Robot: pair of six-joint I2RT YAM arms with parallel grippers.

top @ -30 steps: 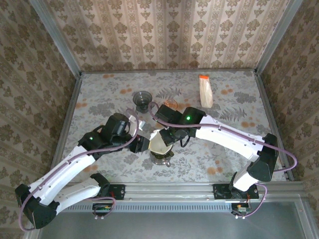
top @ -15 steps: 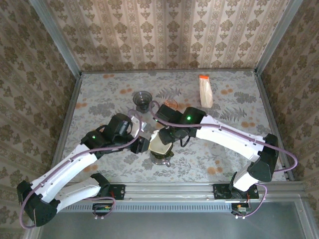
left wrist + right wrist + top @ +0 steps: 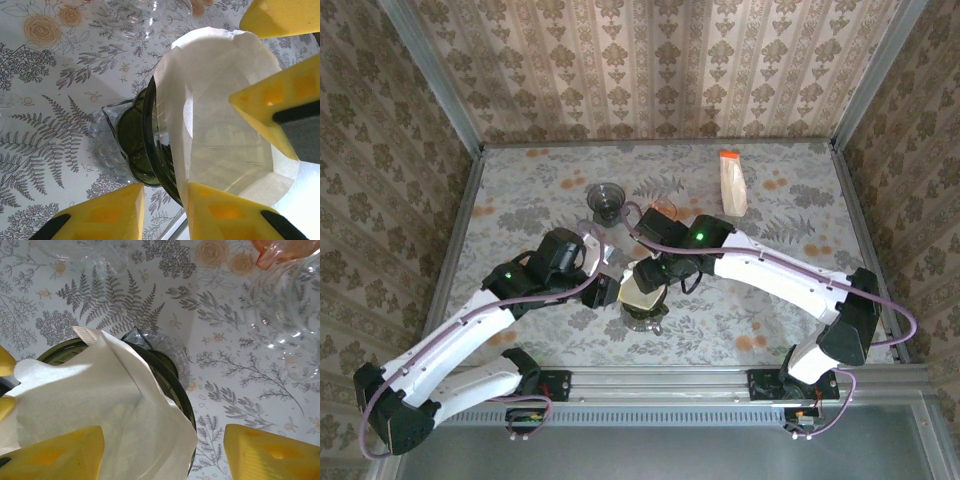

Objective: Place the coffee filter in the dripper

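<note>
**Filter sits in the dripper, not yet seated flat**

The coffee filter [image 3: 220, 100] stands inside the dark green dripper [image 3: 150, 125], which rests on a clear glass server [image 3: 107, 145] near the front of the bench [image 3: 800, 190]. In the right wrist view the paper [image 3: 100, 405] rises well above the dripper rim [image 3: 175, 385], with a sharp fold running down one side, so you should judge it as in place but not pressed against the cone.

The left gripper [image 3: 165, 200] has its jaws partly open, one finger outside the rim and one over the paper, and it is pinching nothing. The right gripper [image 3: 164, 440] has its jaws spread wide, above the filter and clear of it.

Treat the filter as very light, thin and floppy. It will likely crease or tear under a hard pinch, and it may spring back up once released. If you must take hold, grip the free upper edge or the seam, and use a soft squeeze. Otherwise, nudge the wall gently downward and outward.

The dripper looks like glass stacked loosely on glass, so a sideways push could tip it.
</note>
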